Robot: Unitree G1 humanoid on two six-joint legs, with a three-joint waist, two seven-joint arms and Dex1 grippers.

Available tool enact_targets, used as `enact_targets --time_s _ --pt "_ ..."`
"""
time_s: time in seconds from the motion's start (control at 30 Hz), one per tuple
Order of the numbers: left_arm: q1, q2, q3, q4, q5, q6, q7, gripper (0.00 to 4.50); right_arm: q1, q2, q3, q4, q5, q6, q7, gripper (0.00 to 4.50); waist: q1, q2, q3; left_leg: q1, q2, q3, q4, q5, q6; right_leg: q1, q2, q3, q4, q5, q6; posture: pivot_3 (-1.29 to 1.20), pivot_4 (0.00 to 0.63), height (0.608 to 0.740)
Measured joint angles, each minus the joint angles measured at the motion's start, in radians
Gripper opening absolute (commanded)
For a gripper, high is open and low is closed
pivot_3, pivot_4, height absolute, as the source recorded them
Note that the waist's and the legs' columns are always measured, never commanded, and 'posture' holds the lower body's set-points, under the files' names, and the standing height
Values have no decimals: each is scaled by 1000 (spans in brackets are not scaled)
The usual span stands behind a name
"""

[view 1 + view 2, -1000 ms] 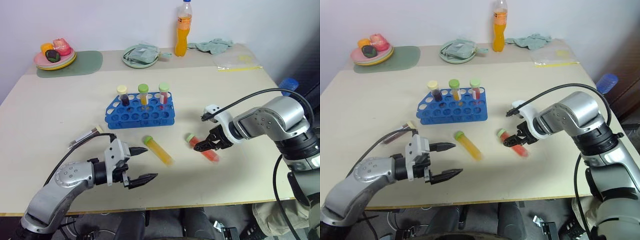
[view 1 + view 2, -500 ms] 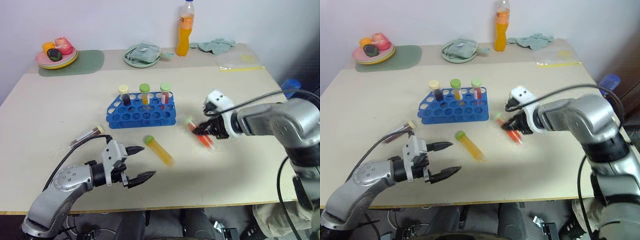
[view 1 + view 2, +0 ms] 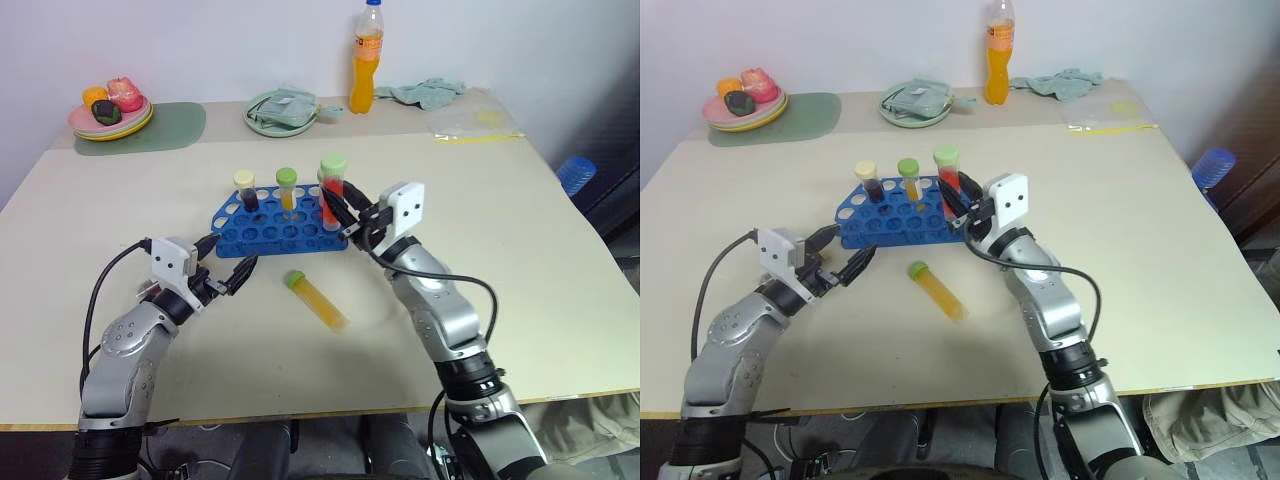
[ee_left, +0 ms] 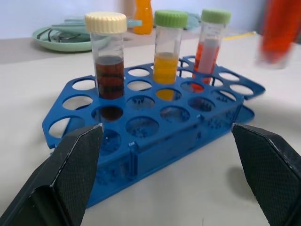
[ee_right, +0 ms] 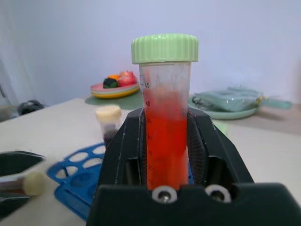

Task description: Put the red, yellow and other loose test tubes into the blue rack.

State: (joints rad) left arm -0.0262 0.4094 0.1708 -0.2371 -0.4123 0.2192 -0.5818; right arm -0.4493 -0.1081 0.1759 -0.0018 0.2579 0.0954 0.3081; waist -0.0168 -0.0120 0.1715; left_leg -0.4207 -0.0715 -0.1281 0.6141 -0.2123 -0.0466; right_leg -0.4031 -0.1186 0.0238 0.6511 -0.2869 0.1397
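Red-orange tube point(image 5: 164, 141) with green cap is clamped upright between the right gripper point(image 3: 340, 212) fingers point(image 5: 207, 155), pads pressed on both sides of its lower body, cap end well clear above the fingertips. Jaws closed tight on it. The right gripper holds it over the right end of the blue rack point(image 3: 283, 228), just in front of the tubes seated in the back row; can't tell which hole it sits over.

Three tubes stand in the rack's back row: brown liquid tube point(image 4: 109, 70) with cream cap, yellow-orange seated tube point(image 4: 168, 61) with green cap, pale red seated tube point(image 4: 210, 47) with green cap. From the left wrist camera all three sit ahead of the left gripper, framed between its two fingers, the brown one nearest the left finger point(image 4: 70, 165).

Left gripper point(image 3: 232, 277): jaws spread wide, nothing in them, fingertips just short of the rack's near-left corner, not touching.

Loose yellow tube point(image 3: 318, 300) with green cap lies flat on the table point(image 3: 540, 260), near the rack's front edge, between the two arms and beside neither set of jaws. Another loose tube with cream cap point(image 5: 33, 183) lies beyond the left gripper's fingers, seen from the right wrist camera; contents unclear.
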Motion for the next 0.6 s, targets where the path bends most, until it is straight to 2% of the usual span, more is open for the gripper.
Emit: enact_targets --time_s 0.2,0.6 --pt "17 -4 -20 -12 2 -6 -10 4500 -1 39 -10 117 -56 -107 8 713 -4 0 0 1 0 -1 -1 0 0 0 0 0 0 0 0 0 150 740" --pt "10 -9 -50 -86 -11 62 10 4500 -52 90 -25 277 -128 -177 -6 713 -4 0 0 2 0 -1 -1 0 0 0 1 1 1 0 0 0 150 740"
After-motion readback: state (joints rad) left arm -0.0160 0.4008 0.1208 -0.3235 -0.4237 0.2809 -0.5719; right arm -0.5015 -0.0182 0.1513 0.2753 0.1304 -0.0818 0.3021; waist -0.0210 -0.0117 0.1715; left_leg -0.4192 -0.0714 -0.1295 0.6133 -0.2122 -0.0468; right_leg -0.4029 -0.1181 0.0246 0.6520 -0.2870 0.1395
